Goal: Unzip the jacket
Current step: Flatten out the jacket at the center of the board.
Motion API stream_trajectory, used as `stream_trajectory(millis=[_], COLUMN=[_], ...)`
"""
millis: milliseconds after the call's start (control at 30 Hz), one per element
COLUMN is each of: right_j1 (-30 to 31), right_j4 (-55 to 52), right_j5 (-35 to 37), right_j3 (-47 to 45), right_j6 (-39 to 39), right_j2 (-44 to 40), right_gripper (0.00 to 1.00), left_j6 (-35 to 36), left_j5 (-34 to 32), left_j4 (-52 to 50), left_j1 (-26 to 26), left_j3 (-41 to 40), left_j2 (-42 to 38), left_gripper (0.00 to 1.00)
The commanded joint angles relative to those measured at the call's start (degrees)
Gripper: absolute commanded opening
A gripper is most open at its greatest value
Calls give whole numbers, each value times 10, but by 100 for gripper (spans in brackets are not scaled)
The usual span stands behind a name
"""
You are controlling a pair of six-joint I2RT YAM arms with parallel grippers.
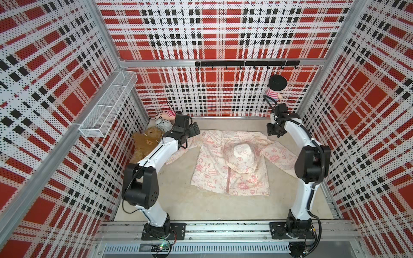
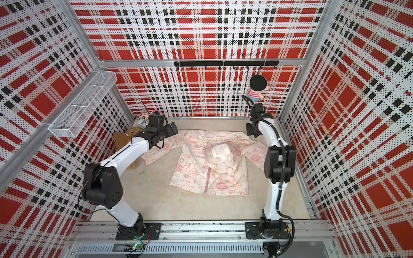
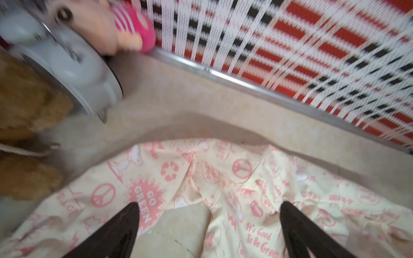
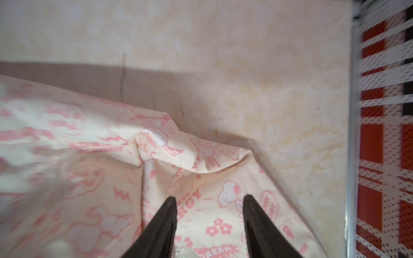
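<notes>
Plaid-walled table point(image 1: 178, 201): jacket point(image 1: 207, 169) flat, zipper point(image 1: 228, 182) running hood point(image 1: 242, 156) to hem point(image 1: 230, 194); left pincer point(image 3: 209, 203), right pincer point(image 4: 209, 197) open, empty, beyond hood.

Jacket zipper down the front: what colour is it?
Pink. The zipper runs down the cream jacket; a top view shows it best.

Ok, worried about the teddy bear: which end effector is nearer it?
Left. The left end effector hangs just beside the teddy bear; the right end effector is across the jacket.
</notes>
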Motion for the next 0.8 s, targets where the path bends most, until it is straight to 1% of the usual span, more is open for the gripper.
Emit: stream_trajectory(millis=[0, 33, 67, 133, 167, 200, 233, 333, 400, 433, 467, 600, 700, 767], right_j1=[13, 15, 20, 41, 57, 75, 96, 144, 159, 159, 160, 179, 219, 233], right_j4=[20, 39, 58, 79, 83, 82, 76, 73, 88, 100, 109, 171, 191, 214], right_j5=[-77, -105, -126, -141, -132, -120, -108, -83, -70, -72, -79, -113, -102, -105], right_j3=[-64, -104, -146, -214, -243, -264, -285, -344, -383, -402, -415, -451, -457, -466], right_j6=[24, 33, 44, 52, 56, 57, 57, 76, 95, 103, 106, 124, 130, 140], right_j2=[-110, -148, -183, -247, -275, -294, -314, -345, -351, -350, -344, -301, -278, -270], right_gripper=[61, 67, 69, 73, 74, 76, 81, 85, 87, 91, 92, 93, 93, 90], left_j6=[35, 36, 36, 34, 32, 30, 29, 3, -25, -41, -54, -102, -128, -143], left_j5=[-50, -53, -47, -31, -34, -32, -26, -25, -27, -33, -32, -37, -23, -7], left_j4=[41, 46, 55, 75, 89, 102, 122, 139, 130, 119, 114, 117, 129, 138], left_j1=[-48, -61, -72, -99, -114, -126, -140, -170, -181, -185, -187, -200, -201, -201], left_j3=[-26, -39, -54, -93, -118, -140, -168, -230, -257, -270, -283, -329, -355, -368], left_j2=[-65, -87, -106, -139, -156, -170, -185, -203, -193, -184, -175, -144, -127, -118], left_gripper=[98, 96, 93, 85, 83, 83, 83, 91, 94, 95, 95, 95, 91, 87])
